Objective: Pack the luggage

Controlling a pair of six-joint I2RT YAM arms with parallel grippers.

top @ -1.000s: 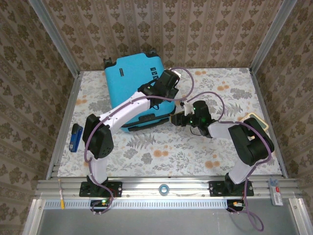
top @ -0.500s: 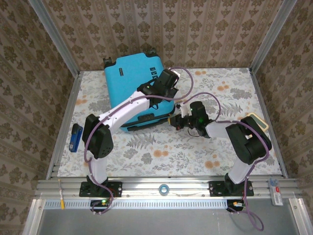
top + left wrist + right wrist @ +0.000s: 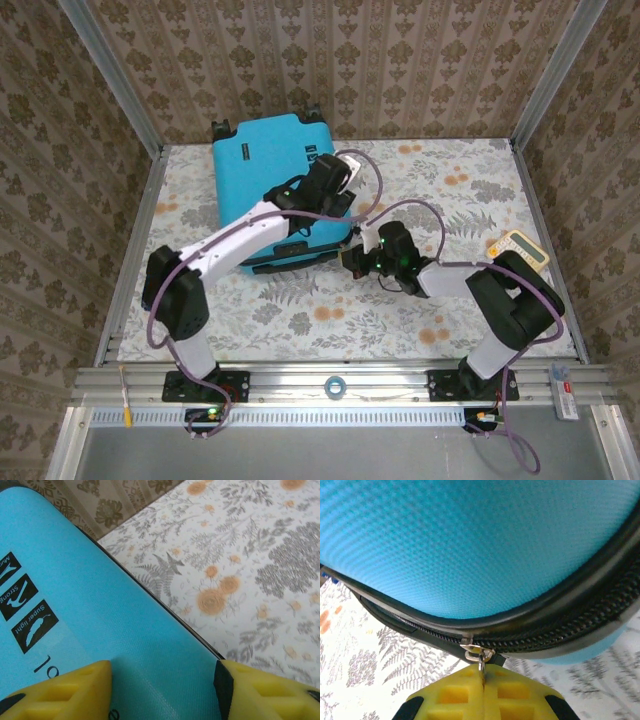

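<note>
The turquoise luggage point(image 3: 262, 165) lies shut at the back left of the flowered table, wheels toward the wall. My left gripper point(image 3: 322, 190) rests over its top shell by the right edge, near the black logo marks point(image 3: 25, 610). Its yellow fingers point(image 3: 70, 692) stand apart on the shell point(image 3: 100, 610) with nothing between them. My right gripper point(image 3: 352, 258) is at the near right corner of the luggage point(image 3: 470, 540). It point(image 3: 483, 672) is shut on the metal zipper pull point(image 3: 481, 660) on the black zipper track.
A pale yellow device point(image 3: 525, 250) lies near the table's right edge. A tape roll point(image 3: 336, 385) and a small red-and-white item point(image 3: 565, 380) sit on the front rail. Patterned walls close in the table on three sides.
My right gripper has shut on the zipper pull and shifted left toward the luggage corner. The left arm's elbow swung left, and its gripper slid a little left on the shell.
</note>
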